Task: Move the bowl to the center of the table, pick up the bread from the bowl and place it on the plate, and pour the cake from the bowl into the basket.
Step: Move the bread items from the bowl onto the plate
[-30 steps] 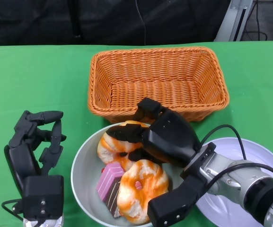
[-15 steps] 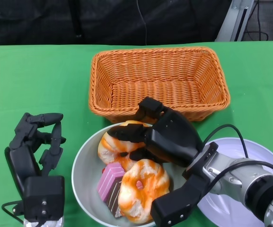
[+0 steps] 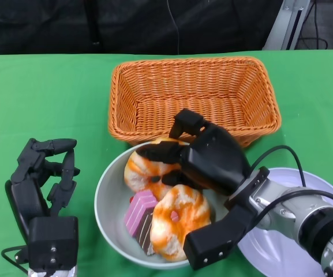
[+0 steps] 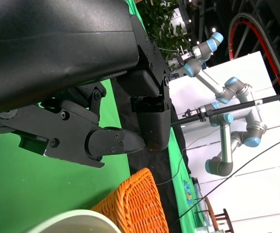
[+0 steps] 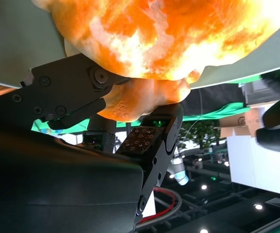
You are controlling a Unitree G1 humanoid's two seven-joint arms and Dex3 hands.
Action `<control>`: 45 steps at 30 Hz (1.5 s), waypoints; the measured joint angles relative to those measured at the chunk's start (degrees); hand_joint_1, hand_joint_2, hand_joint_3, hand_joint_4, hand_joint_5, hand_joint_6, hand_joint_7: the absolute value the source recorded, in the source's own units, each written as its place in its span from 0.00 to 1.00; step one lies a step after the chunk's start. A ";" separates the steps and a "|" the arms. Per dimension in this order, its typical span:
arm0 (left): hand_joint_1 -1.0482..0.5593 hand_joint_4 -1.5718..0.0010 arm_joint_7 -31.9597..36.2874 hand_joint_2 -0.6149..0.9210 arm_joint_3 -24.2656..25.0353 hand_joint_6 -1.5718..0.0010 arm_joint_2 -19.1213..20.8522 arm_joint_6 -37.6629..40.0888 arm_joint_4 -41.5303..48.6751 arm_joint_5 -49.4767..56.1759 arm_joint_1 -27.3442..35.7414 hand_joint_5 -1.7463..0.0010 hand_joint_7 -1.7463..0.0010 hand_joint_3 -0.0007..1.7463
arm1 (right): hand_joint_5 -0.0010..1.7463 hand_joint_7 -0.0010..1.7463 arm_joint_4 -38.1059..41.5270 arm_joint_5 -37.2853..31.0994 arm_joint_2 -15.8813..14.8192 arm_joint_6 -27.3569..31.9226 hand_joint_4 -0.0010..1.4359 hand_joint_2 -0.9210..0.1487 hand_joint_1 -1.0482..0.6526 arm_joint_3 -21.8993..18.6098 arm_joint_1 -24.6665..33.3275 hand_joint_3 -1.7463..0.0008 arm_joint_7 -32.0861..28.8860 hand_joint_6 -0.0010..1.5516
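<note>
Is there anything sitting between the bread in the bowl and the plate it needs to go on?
Only the robot's own right hand and forearm, which lie across the bowl rim toward the plate, fingers on the rear bread. No other thing shows between them; much of the plate is hidden under the arm.

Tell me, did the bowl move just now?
Yes. The bowl slid right and a bit toward the basket, moved by the right hand.

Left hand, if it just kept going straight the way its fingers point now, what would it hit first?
The left hand points up the green tablecloth. The way looks free; the bowl and basket lie off to its right, though depth is unclear.
</note>
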 measured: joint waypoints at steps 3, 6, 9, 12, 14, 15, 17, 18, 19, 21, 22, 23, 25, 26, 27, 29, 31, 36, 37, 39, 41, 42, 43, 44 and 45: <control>0.52 0.47 0.14 1.00 -0.01 0.50 0.07 -0.01 0.17 0.01 -0.01 0.24 0.37 0.19 | 0.78 0.37 -0.02 0.09 -0.46 -0.08 0.44 0.04 0.50 -0.32 -0.72 1.00 0.17 0.53; 0.52 0.47 0.15 1.00 -0.02 0.50 0.39 -0.01 0.19 0.02 -0.01 0.24 0.37 0.19 | 0.72 0.37 -0.06 0.36 -0.67 -0.23 0.47 0.04 0.50 -0.96 -0.89 1.00 0.45 0.52; 0.52 0.47 0.15 1.00 -0.03 0.50 0.58 0.00 0.19 0.01 -0.01 0.24 0.37 0.19 | 0.73 0.29 -0.15 0.63 -0.76 -0.55 0.47 0.04 0.50 -1.69 -0.89 1.00 0.61 0.56; 0.52 0.47 0.21 1.00 -0.06 0.50 0.63 -0.01 0.20 0.02 -0.01 0.24 0.37 0.19 | 0.72 0.26 -0.16 0.94 -0.77 -0.57 0.48 0.04 0.50 -2.05 -0.89 1.00 0.79 0.58; 0.53 0.47 0.36 1.00 -0.08 0.50 0.64 -0.01 0.23 0.02 -0.01 0.24 0.37 0.19 | 0.71 0.24 -0.16 0.96 -0.77 -0.59 0.49 0.04 0.49 -2.12 -0.89 1.00 0.84 0.59; 0.53 0.47 0.38 1.00 -0.10 0.50 0.64 -0.01 0.23 0.03 -0.01 0.24 0.38 0.19 | 0.70 0.24 -0.16 0.96 -0.77 -0.59 0.49 0.04 0.50 -2.13 -0.88 1.00 0.84 0.59; 0.53 0.47 0.38 1.00 -0.17 0.50 0.64 -0.01 0.23 0.08 -0.01 0.24 0.38 0.19 | 0.68 0.22 -0.16 0.96 -0.77 -0.66 0.50 0.04 0.50 -2.14 -0.88 1.00 0.84 0.60; 0.53 0.47 0.39 1.00 -0.20 0.50 0.65 -0.01 0.23 0.11 0.00 0.25 0.38 0.19 | 0.68 0.22 -0.16 0.96 -0.77 -0.75 0.50 0.04 0.50 -2.15 -0.88 1.00 0.84 0.60; 0.53 0.47 0.39 1.00 -0.21 0.50 0.66 -0.01 0.23 0.12 -0.01 0.25 0.38 0.19 | 0.69 0.22 -0.16 1.00 -0.77 -0.89 0.50 0.04 0.50 -2.15 -0.88 1.00 0.85 0.60; 0.53 0.47 0.38 1.00 -0.20 0.50 0.67 -0.03 0.26 0.04 0.00 0.25 0.38 0.19 | 0.73 0.22 -0.16 1.16 -0.77 -1.20 0.48 0.03 0.51 -2.20 -0.88 1.00 0.89 0.60; 0.53 0.47 0.38 1.00 -0.20 0.50 0.67 -0.06 0.30 0.04 -0.01 0.25 0.38 0.19 | 0.74 0.22 -0.16 1.22 -0.77 -1.38 0.47 0.03 0.51 -2.24 -0.88 1.00 0.89 0.60; 0.53 0.47 0.39 1.00 -0.20 0.50 0.68 -0.10 0.39 0.04 -0.01 0.25 0.38 0.19 | 0.75 0.22 -0.16 1.24 -0.77 -1.55 0.47 0.03 0.51 -2.28 -0.89 1.00 0.88 0.60; 0.53 0.47 0.45 1.00 -0.20 0.49 0.69 -0.13 0.52 0.10 -0.01 0.24 0.38 0.19 | 0.76 0.23 -0.15 1.25 -0.76 -1.57 0.46 0.03 0.50 -2.30 -0.88 1.00 0.88 0.60; 0.53 0.47 0.50 1.00 -0.20 0.49 0.69 -0.13 0.53 0.11 -0.01 0.24 0.38 0.19 | 0.76 0.23 -0.15 1.25 -0.76 -1.57 0.46 0.03 0.50 -2.30 -0.88 1.00 0.88 0.60; 0.53 0.47 0.52 1.00 -0.20 0.49 0.69 -0.13 0.53 0.09 -0.01 0.24 0.38 0.19 | 0.75 0.23 -0.15 1.25 -0.77 -1.67 0.46 0.04 0.51 -2.31 -0.88 1.00 0.77 0.60; 0.53 0.47 0.51 1.00 -0.18 0.49 0.71 -0.14 0.53 -0.01 -0.01 0.25 0.38 0.19 | 0.74 0.23 -0.16 1.34 -0.79 -2.37 0.47 0.05 0.52 -2.47 -0.88 1.00 0.14 0.60; 0.53 0.47 0.51 1.00 -0.17 0.49 0.73 -0.15 0.53 -0.03 -0.01 0.25 0.38 0.19 | 0.72 0.23 -0.36 1.61 -0.91 -3.06 0.48 0.06 0.52 -2.79 -0.88 1.00 0.03 0.60; 0.53 0.47 0.53 1.00 -0.21 0.49 0.86 -0.15 0.53 0.13 0.00 0.24 0.38 0.19 | 0.68 0.23 -2.17 2.22 -1.56 -4.03 0.52 0.08 0.51 -4.24 -0.81 1.00 0.06 0.62; 0.53 0.47 0.53 1.00 -0.21 0.50 0.91 -0.15 0.53 0.12 -0.01 0.24 0.38 0.19 | 0.67 0.23 -2.75 2.34 -1.67 -4.35 0.52 0.08 0.52 -4.44 -0.79 1.00 0.04 0.62; 0.53 0.47 0.52 1.00 -0.23 0.50 0.93 -0.20 0.53 0.10 -0.01 0.24 0.38 0.19 | 0.67 0.23 -3.80 2.69 -1.79 -4.93 0.53 0.08 0.52 -4.72 -0.64 1.00 0.06 0.62; 0.52 0.47 0.52 1.00 -0.25 0.50 0.94 -0.23 0.55 0.07 -0.01 0.24 0.38 0.19 | 0.65 0.23 -5.13 3.48 -2.01 -5.69 0.53 0.07 0.52 -5.02 -0.14 1.00 0.45 0.62; 0.52 0.47 0.51 1.00 -0.25 0.50 0.95 -0.23 0.56 0.02 -0.01 0.25 0.38 0.19 | 0.64 0.23 -5.65 3.69 -2.14 -5.99 0.54 0.07 0.52 -5.22 0.10 1.00 0.73 0.62; 0.52 0.47 0.51 1.00 -0.25 0.50 0.96 -0.23 0.56 -0.01 -0.01 0.25 0.38 0.19 | 0.62 0.22 -6.11 3.83 -2.28 -6.15 0.55 0.08 0.52 -5.54 0.38 1.00 1.12 0.62; 0.52 0.47 0.50 1.00 -0.25 0.50 0.96 -0.23 0.56 -0.04 0.00 0.25 0.38 0.19 | 0.61 0.22 -6.59 3.91 -2.46 -6.18 0.55 0.08 0.52 -5.84 0.69 1.00 1.33 0.62; 0.52 0.47 0.50 1.00 -0.24 0.50 0.99 -0.23 0.56 -0.08 0.00 0.25 0.38 0.19 | 0.61 0.22 -7.05 3.99 -2.59 -6.19 0.56 0.08 0.52 -6.12 0.97 1.00 1.53 0.62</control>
